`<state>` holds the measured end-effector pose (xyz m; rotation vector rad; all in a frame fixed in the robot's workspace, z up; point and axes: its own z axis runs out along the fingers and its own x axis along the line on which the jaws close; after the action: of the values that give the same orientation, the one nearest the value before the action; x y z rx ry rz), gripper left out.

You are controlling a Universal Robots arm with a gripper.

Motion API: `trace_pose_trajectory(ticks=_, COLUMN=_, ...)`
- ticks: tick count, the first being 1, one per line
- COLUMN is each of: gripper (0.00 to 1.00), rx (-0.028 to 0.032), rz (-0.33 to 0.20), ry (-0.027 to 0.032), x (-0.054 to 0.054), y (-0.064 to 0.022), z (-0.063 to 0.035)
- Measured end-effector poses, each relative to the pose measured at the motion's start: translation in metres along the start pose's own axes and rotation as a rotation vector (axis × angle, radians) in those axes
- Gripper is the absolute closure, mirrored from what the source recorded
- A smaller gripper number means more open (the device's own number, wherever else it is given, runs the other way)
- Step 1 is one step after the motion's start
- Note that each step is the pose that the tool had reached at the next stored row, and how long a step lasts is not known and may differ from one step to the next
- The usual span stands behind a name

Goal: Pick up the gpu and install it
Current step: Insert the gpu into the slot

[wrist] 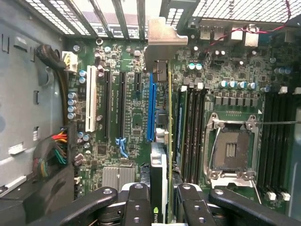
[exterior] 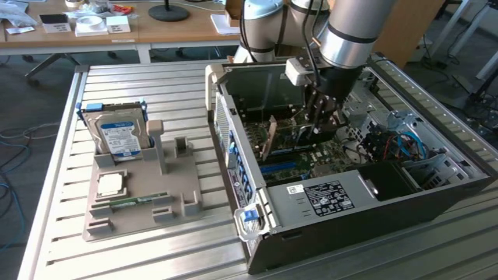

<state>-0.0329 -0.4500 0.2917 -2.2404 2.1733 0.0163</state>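
My gripper (exterior: 319, 123) reaches down into the open computer case (exterior: 435, 201) and is shut on the gpu (exterior: 271, 139), which stands on edge over the motherboard. In the wrist view the gpu (wrist: 170, 136) runs edge-on as a thin line between my two black fingers (wrist: 136, 203), with its pale metal end bracket (wrist: 162, 40) at the case's rear slots. The gripper (wrist: 162, 200) holds the card's near end. The card sits just beside the long blue slot (wrist: 150, 108). I cannot tell whether its edge is in a slot.
The CPU socket (wrist: 230, 150) and black memory slots (wrist: 193, 132) lie beside the card, and coloured cables (wrist: 54, 150) bunch at the case wall. Outside the case, a grey holder (exterior: 181, 205) carries a hard drive (exterior: 116, 131), a chip (exterior: 111, 185) and a green RAM stick (exterior: 139, 201).
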Motion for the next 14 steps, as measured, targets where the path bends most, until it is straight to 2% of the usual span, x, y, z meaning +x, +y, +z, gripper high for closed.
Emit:
trace_pose_trajectory(ticks=8, gripper=0.73, rx=-0.0001, rz=0.000, ry=0.0001, x=0.001, y=0.0052, z=0.0061)
trace_pose_trajectory(ticks=14, gripper=0.73, rx=-0.0001, rz=0.000, ry=0.0001, x=0.002, y=0.0107, z=0.0071)
